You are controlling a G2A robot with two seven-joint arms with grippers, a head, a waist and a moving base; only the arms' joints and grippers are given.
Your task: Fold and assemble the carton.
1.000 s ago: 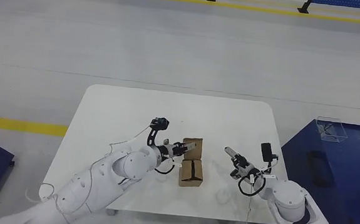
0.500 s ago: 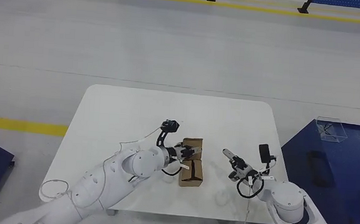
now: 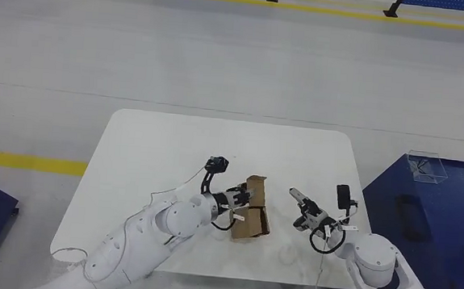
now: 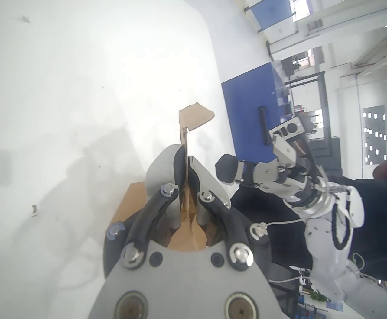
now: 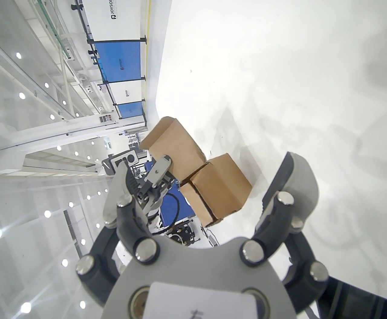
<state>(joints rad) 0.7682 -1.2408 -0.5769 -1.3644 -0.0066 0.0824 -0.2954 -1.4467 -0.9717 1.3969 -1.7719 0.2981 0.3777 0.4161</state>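
we see the brown carton (image 3: 251, 220) on the white desk (image 3: 150, 155), in the half nearer the robot and a little right of the middle, set in from the near edge. its body is folded shut on the faces turned to the right arm, with a dark seam across one of them. one long flap (image 3: 255, 186) stands up on the side away from the near edge. the left gripper (image 4: 185, 163) is clamped on that flap: in its wrist view both pads press flat against the thin upright panel, whose notched end sticks out past the fingertips. the right gripper (image 5: 205, 169) hangs over the desk just right of the carton, apart from it, its fingers spread wide and holding nothing. a blue cabinet (image 3: 421, 214) stands beyond the desk's right edge.
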